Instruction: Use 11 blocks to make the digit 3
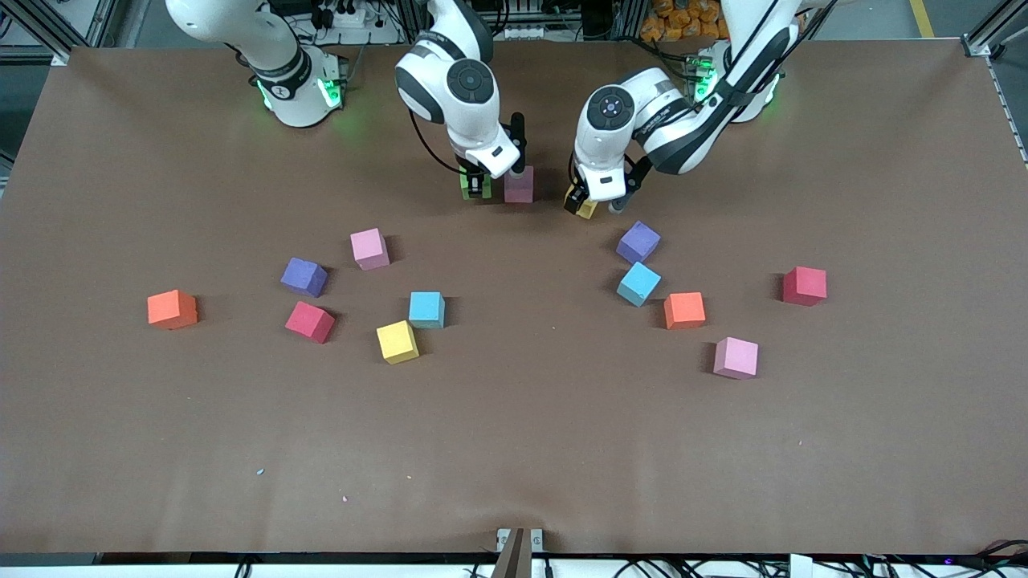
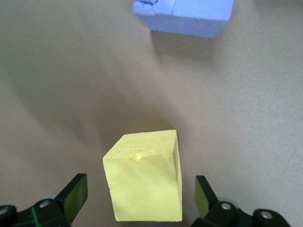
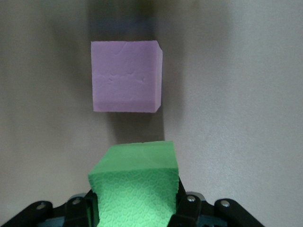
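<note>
Right gripper (image 3: 135,208) clamps the green block (image 3: 135,182) just beside the pink block (image 3: 125,75); it should seat flush against it, faces square. Left gripper (image 2: 137,198) stands wide around the yellow block (image 2: 144,182), near the purple block (image 2: 184,16).

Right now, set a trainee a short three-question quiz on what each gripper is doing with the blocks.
1. True or false: the right gripper is shut on the green block.
2. The left gripper straddles which block? A) purple B) yellow C) orange
3. Fill in: the block standing on the table right beside the green one is ____.

Key
1. True; its fingers press the green block's sides, next to the pink block.
2. B; the open fingers flank the yellow block with gaps on both sides, so it is not gripped yet.
3. Pink.
</note>
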Controlling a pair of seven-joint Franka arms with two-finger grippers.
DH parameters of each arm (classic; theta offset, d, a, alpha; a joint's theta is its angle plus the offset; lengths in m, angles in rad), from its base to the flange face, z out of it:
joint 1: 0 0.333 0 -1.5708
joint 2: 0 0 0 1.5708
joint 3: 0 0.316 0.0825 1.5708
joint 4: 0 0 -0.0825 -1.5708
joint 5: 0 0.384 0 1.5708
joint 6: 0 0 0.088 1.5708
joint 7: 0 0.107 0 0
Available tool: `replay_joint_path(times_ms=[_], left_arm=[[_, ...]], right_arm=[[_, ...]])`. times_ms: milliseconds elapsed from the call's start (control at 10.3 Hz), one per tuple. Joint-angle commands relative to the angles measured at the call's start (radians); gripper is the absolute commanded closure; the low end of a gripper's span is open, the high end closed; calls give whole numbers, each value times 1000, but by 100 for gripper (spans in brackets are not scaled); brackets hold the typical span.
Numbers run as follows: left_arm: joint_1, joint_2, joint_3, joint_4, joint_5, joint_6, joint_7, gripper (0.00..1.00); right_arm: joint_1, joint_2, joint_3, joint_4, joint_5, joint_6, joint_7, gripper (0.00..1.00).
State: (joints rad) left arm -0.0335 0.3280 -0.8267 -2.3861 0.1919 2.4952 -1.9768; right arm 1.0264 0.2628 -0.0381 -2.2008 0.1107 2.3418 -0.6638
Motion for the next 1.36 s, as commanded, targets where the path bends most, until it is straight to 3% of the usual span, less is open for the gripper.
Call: replay_joint_path(times_ms=[0,194,486,874,971,1262], left_arm=[[10,9,-3,-19,-25,46,-5,0],[10,26,-3,-18,-20,47,-7,1],[6,46,11,-18,-12,59,-5,17],[7,45,11,-12,-12,63,-40,85],[7,39,11,-7,-12,63,-72,97],[4,28,9,27,-12,62,-178,100]], right_arm=[[32,10,-6,-23,-19,42,68,100],[32,45,-6,-20,-19,71,76,100],[35,82,-5,-11,-19,111,89,100],[52,105,-5,7,-17,120,128,100],[60,107,-5,7,-17,120,128,100],[81,125,-5,23,-17,128,142,100]])
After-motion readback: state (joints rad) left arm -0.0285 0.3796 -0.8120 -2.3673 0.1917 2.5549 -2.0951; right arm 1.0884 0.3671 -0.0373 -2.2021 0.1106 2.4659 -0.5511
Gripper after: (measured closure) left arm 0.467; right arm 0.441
